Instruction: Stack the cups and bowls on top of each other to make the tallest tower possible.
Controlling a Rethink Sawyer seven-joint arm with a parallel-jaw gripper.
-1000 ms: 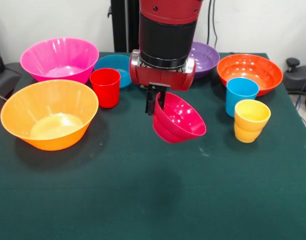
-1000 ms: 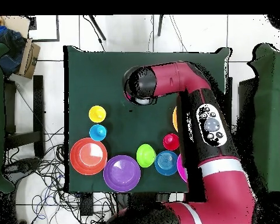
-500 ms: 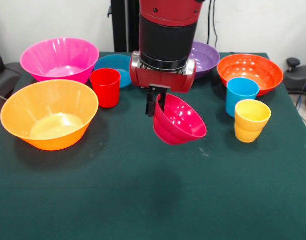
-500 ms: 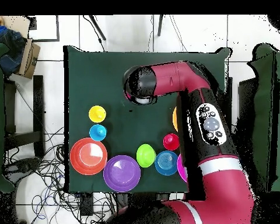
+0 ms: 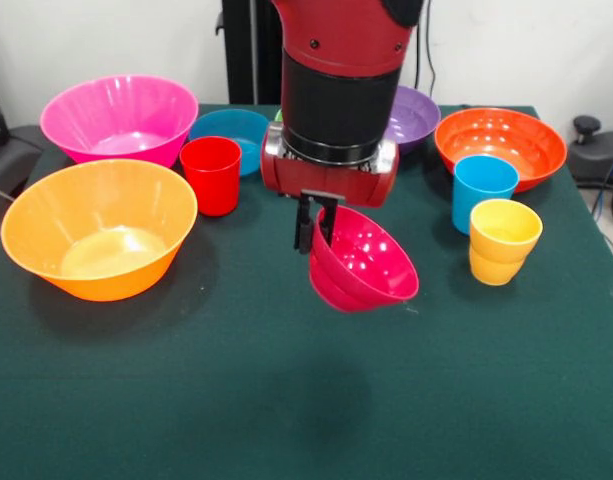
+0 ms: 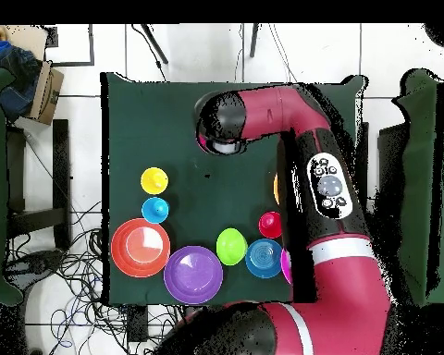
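Partly hidden behind the arm's thick wrist, the purple bowl (image 5: pixel 414 113) and the blue bowl (image 5: pixel 231 133) show only in part in the front view, and the green bowl (image 6: pixel 229 246) is seen properly only from overhead. In the overhead view the arm covers most of the pink bowl (image 6: pixel 286 263) and the yellow-orange bowl (image 6: pixel 277 188), leaving thin slivers, and it hides the carried bowl almost altogether.

The gripper (image 5: pixel 316 222) hangs from the wrist, pointing straight down over the middle of the table (image 5: pixel 236 400). Its black jaws stand narrow, pinching the rim of the crimson-pink bowl (image 5: pixel 364 262), one inside the rim and one outside. That bowl is tilted, its mouth turned up and sideways, and it hangs clear of the table with a shadow below it.

To the bowl side of the jaws stand the sky-blue cup (image 5: pixel 482 191) and the yellow cup (image 5: pixel 503 241), close together, with the orange bowl (image 5: pixel 501 145) beyond them. On the other side of the jaws the red cup (image 5: pixel 212 175) stands upright, near the two large bowls.
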